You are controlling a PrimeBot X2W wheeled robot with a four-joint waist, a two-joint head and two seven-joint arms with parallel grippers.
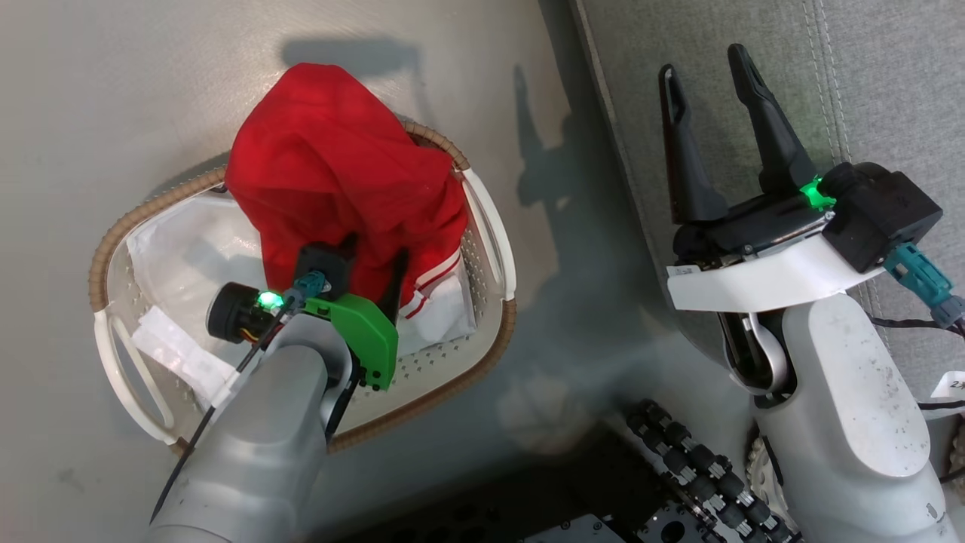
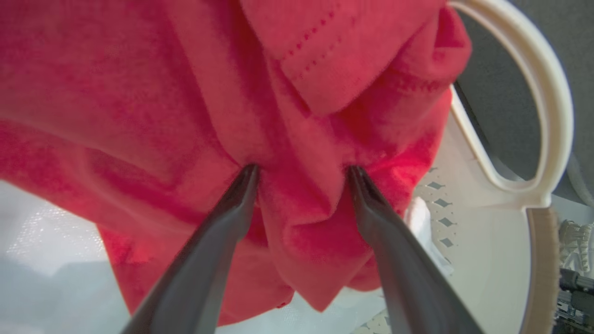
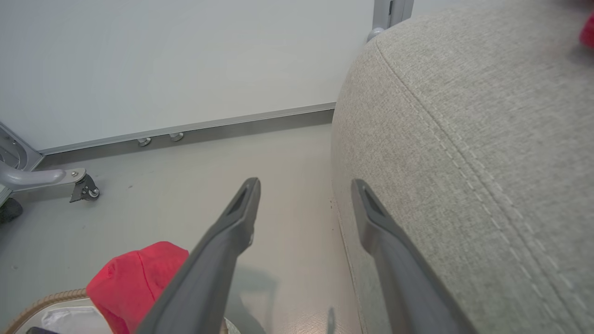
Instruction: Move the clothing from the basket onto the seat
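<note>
The grey sofa seat [image 1: 867, 75] fills the right side. Beside it on the floor [image 1: 113, 90] stands the cream basket [image 1: 486, 226], with the red clothing [image 1: 332, 151] heaped inside. The left gripper [image 2: 302, 170] pokes into the fabric, fingers spread around a fold. The right gripper [image 1: 703, 64] hangs by the seat's edge, fingers apart and empty.

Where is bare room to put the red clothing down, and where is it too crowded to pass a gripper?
The seat is bare beyond the open right gripper. The floor strip between the basket and the seat edge is also free. Crowded: inside the basket, where the clothing and the left gripper fill the side near the seat.
</note>
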